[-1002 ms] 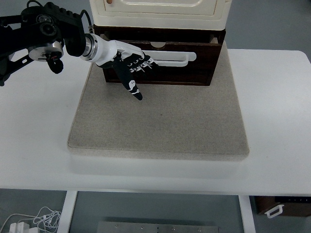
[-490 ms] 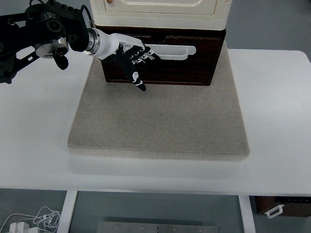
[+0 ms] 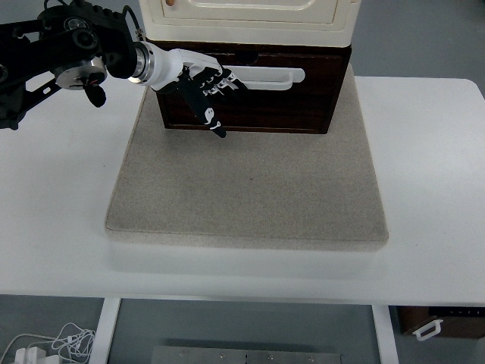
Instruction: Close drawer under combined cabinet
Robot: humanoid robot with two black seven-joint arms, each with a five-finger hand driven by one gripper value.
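A cream cabinet (image 3: 250, 19) stands on a dark brown drawer (image 3: 295, 102) with a white bar handle (image 3: 269, 79). The drawer front sits nearly flush under the cabinet. My left hand (image 3: 206, 95), white with black fingers, comes in from the left edge and rests flat against the drawer front at its left part, by the handle's left end. Its fingers are spread and hold nothing. The thumb points down toward the mat. No right arm shows.
The cabinet stands at the back of a grey felt mat (image 3: 250, 189) on a white table (image 3: 432, 189). A white cable (image 3: 53, 341) lies on the floor at the lower left, and a dark box (image 3: 447, 322) sits at the lower right.
The drawer front has slid back under the cabinet, from sticking out a little to almost flush. My left hand moved away from me with it.
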